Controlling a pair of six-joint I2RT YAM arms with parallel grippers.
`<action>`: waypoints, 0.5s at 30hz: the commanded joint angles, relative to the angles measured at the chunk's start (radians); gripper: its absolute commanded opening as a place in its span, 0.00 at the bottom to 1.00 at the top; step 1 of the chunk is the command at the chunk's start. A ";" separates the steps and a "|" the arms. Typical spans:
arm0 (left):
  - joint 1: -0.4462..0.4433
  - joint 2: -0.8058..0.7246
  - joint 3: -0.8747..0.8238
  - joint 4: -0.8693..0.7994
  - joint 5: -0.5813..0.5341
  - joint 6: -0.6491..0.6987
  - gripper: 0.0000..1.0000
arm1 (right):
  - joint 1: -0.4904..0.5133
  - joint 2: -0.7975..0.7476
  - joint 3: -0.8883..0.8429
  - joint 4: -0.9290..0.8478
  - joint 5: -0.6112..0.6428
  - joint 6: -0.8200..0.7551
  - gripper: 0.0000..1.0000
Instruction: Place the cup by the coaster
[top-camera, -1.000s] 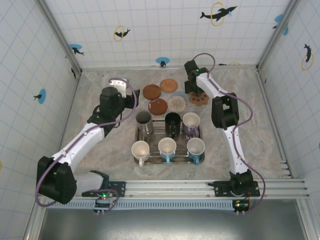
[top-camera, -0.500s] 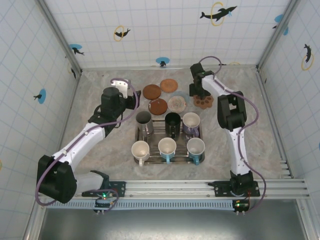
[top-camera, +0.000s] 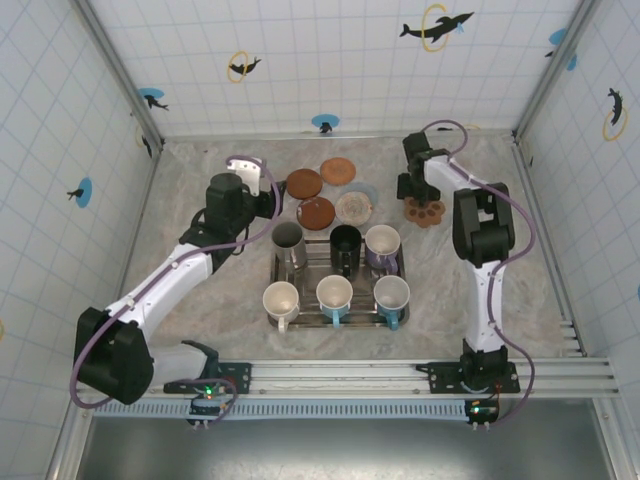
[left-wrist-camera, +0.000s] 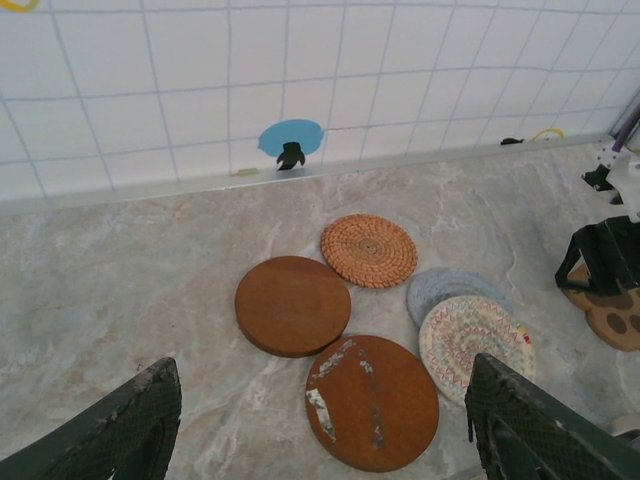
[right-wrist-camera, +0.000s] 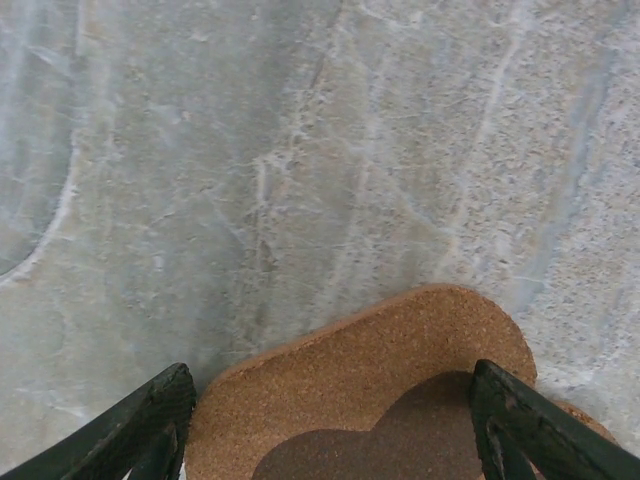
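Gripping state, right: the right gripper has its jaws spread wide and pinches the cork flower-shaped coaster across its width; both fingertips meet the coaster's edges.
Gripping state, left: the left gripper has its jaws spread wide with nothing between them. It hangs above the marble-patterned table, facing the coaster group.
Cup location: six cups stand in the metal wire rack at table centre, none in either jaw.
Back row: brushed steel cup, black cup, purple patterned cup.
Front row: cream cup, white centre cup with blue handle, white right-hand cup with blue handle.
Cup relative to jaws: the brushed steel cup is near the left gripper. The purple patterned cup is nearest the right gripper, but apart from it.
Other coasters: dark brown round wooden coaster, woven rattan round coaster, scratched brown round coaster. The multicoloured woven round coaster overlaps the grey-blue round coaster.
Markings: dolphin decal on a blue disc, on the tiled wall.
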 joint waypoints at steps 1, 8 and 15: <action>-0.007 0.007 0.040 -0.014 0.008 0.008 0.75 | -0.031 -0.011 -0.037 -0.061 -0.008 -0.003 0.73; -0.011 0.013 0.048 -0.019 0.002 0.009 0.75 | -0.057 -0.016 -0.031 -0.064 -0.012 -0.015 0.73; -0.016 0.040 0.062 -0.027 -0.011 0.002 0.75 | -0.065 -0.020 0.007 -0.076 -0.032 -0.027 0.73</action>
